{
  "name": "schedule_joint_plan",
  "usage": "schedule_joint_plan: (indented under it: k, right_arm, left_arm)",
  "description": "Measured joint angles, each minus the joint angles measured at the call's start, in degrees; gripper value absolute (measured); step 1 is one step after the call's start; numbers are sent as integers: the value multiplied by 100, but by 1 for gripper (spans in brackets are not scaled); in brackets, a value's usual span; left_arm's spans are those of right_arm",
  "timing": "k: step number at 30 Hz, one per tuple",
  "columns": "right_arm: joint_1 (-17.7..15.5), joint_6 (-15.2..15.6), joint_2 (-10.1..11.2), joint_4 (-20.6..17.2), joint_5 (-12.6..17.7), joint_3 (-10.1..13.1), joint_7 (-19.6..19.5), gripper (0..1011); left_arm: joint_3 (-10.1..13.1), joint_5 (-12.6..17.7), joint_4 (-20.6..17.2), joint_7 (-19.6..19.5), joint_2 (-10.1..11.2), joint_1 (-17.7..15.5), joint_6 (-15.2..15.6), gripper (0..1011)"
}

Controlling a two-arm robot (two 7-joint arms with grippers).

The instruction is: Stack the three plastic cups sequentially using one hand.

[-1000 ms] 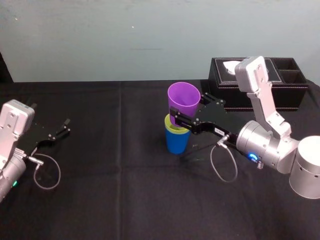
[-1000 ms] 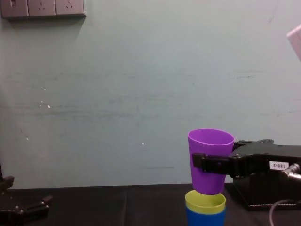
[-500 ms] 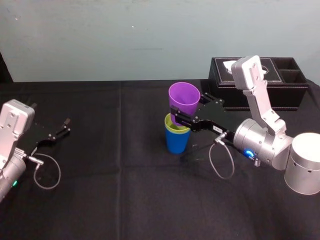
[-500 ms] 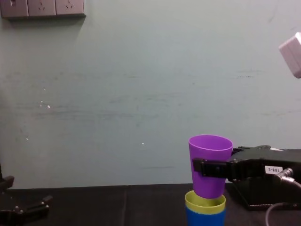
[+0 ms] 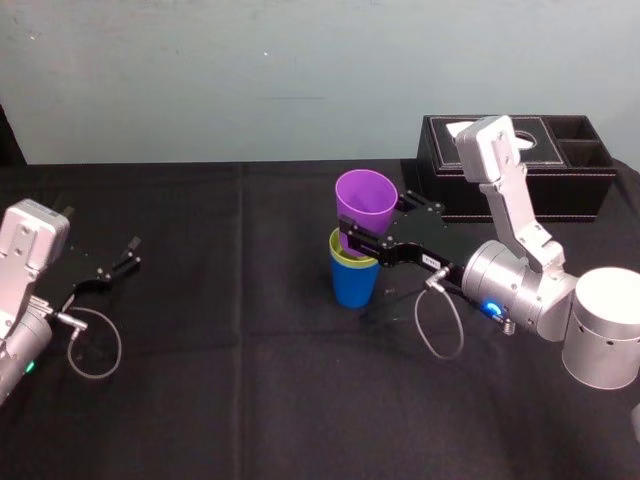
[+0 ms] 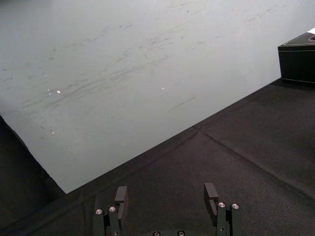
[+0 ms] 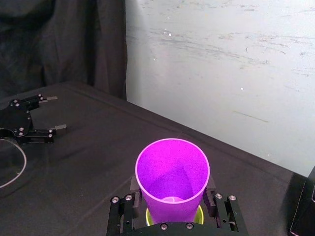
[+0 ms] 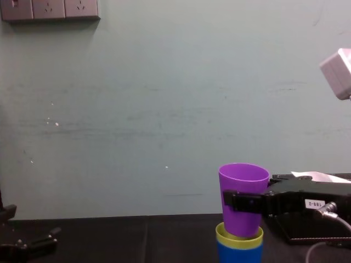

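Your right end effector (image 5: 366, 230) is pinching the purple cup (image 5: 365, 198) at mid-wall. The cup is upright, with its base just inside the yellow-green cup (image 5: 350, 259). That one is nested in the blue cup (image 5: 355, 286), which stands mid-table (image 5: 250, 350) near the black box (image 5: 570, 190). Your left end effector (image 5: 120, 262) is parked at the table's left with its fingers spread.

Black-clothed table (image 5: 250, 350), blue cup (image 5: 353, 287) standing on it — black box (image 5: 582, 196) behind

Right hand (image 5: 355, 236) clamped, left hand (image 5: 125, 257) parked.
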Motion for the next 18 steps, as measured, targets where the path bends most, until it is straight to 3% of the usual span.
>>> schedule_joint_plan:
  k: [18]
  right_arm:
    - [129,-89,-127,377,-38,-60,72,751]
  left_arm:
    - [0,0,0,0,0,0,0,1010]
